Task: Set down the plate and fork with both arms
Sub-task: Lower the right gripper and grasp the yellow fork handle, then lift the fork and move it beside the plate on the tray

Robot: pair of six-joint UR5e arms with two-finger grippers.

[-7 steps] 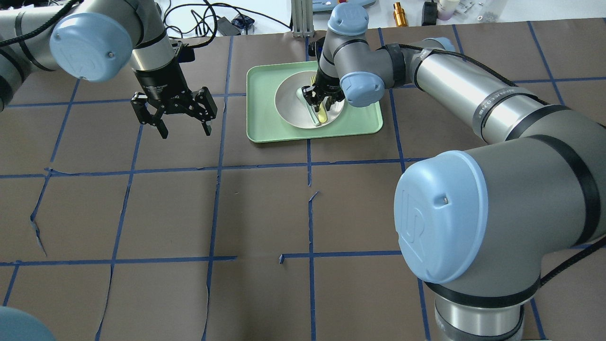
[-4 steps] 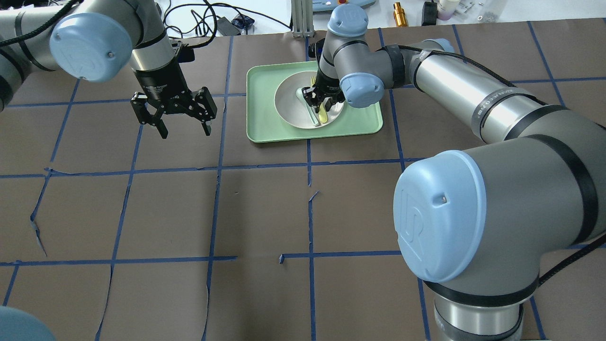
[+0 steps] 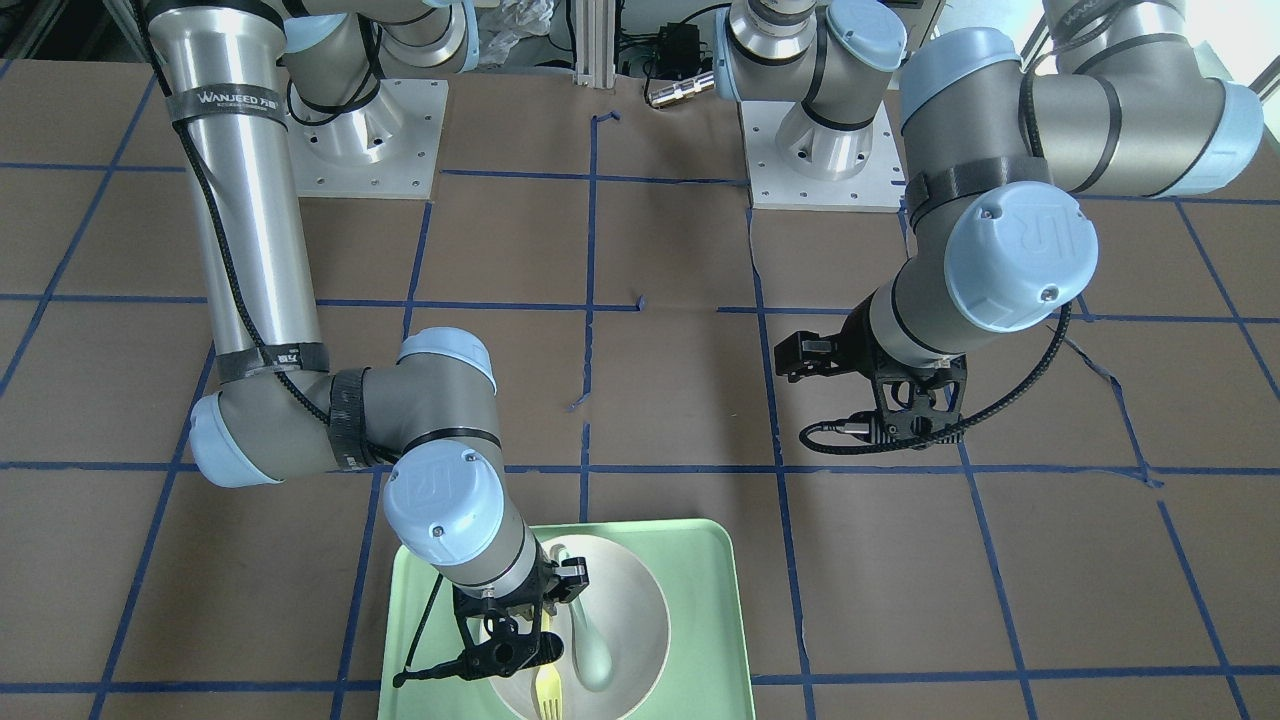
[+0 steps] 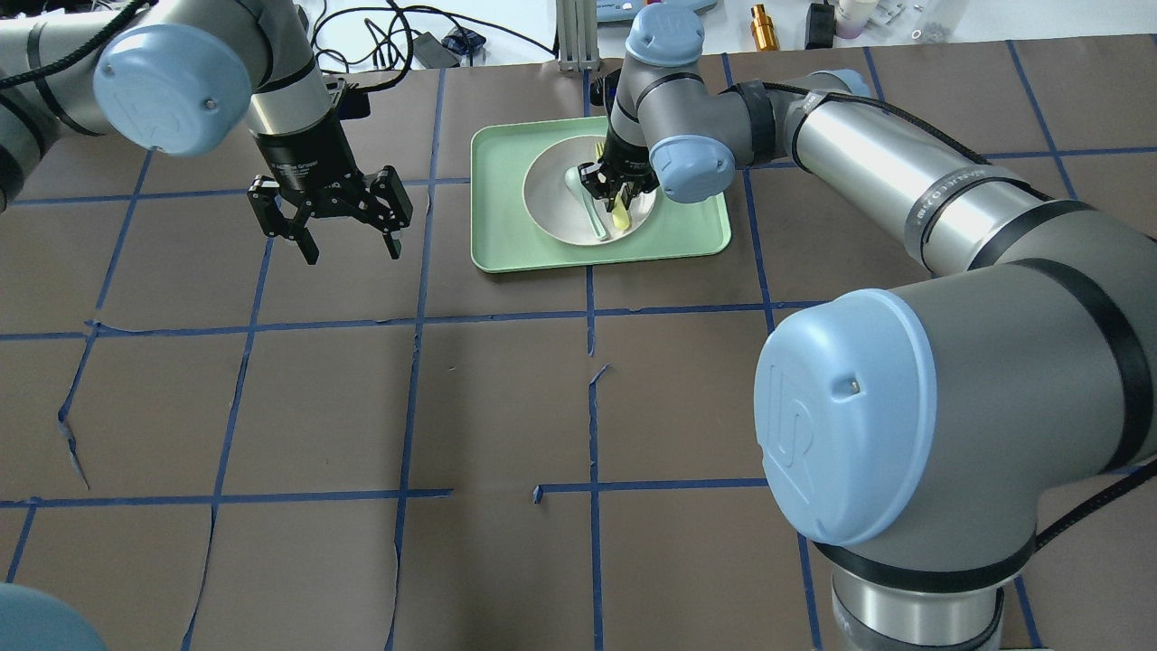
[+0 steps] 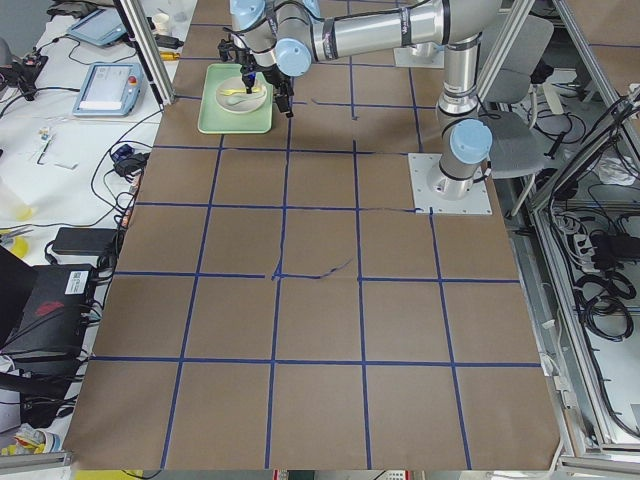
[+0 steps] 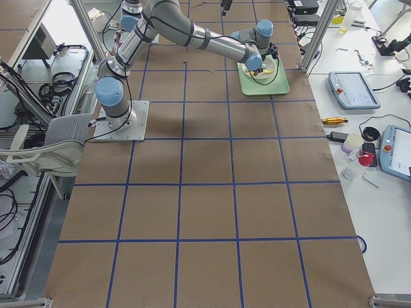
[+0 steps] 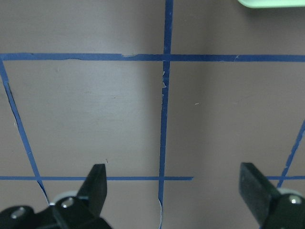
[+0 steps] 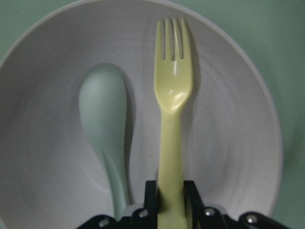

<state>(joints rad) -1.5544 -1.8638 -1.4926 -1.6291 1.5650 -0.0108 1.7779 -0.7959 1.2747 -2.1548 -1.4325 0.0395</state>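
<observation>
smooth plastic fork (image 8: 171, 124), speckled matt plate (image 8: 233, 129)

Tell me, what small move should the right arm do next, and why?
Probably lift the fork straight up. The right gripper is shut on its handle, the fork is inside the plate, and the spoon lies close beside it, so a sideways pull may knock the spoon.

I see the tray (image 4: 506, 246) at the far middle of the tabletop (image 4: 497, 407), with the plate (image 4: 548, 194) in it. In the plate the spoon (image 8: 106, 124) lies just left of the fork (image 8: 172, 119), side by side. The right gripper (image 4: 617, 187) sits over the plate, jaws against the fork's handle; the left gripper (image 4: 352, 255) hangs left of the tray, well apart.
</observation>
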